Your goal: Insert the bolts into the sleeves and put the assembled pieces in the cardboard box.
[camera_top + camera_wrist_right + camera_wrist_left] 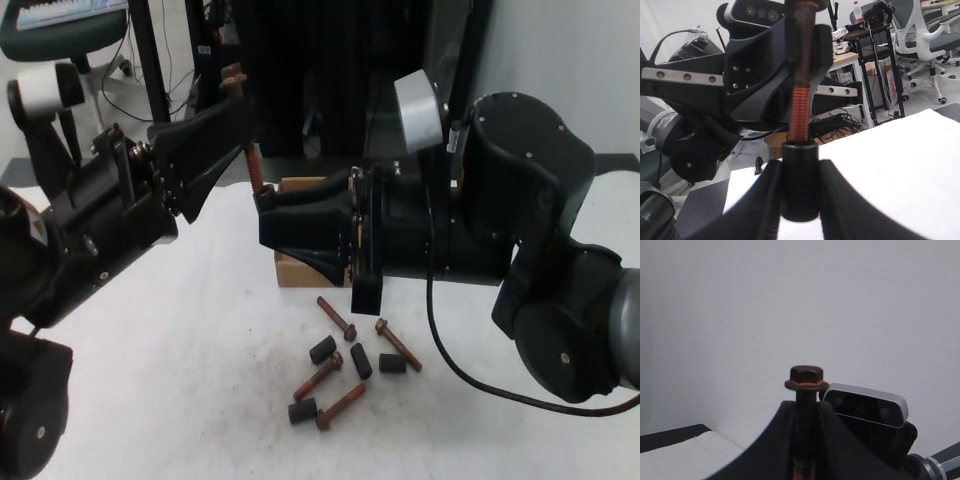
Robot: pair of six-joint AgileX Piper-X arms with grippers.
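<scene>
Sleeve (800, 185) clamped in right gripper (262, 197); bolt (805, 377), pinched just under the head by left gripper (806, 407), meets it from 12 o'clock, near cardboard box (295, 272). Judged rigid, dense steel, slick threads; hold the plain shank.

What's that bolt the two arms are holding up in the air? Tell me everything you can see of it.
The bolt has a dark, rusty-looking hexagonal head with a flange, and a shank whose thread looks reddish-orange, like worn metal. It stands upright, head up, above the bench. The left gripper clamps the shank just under the head. The bolt's lower end meets the mouth of a black sleeve held in the right gripper, apparently just entering it.
</scene>
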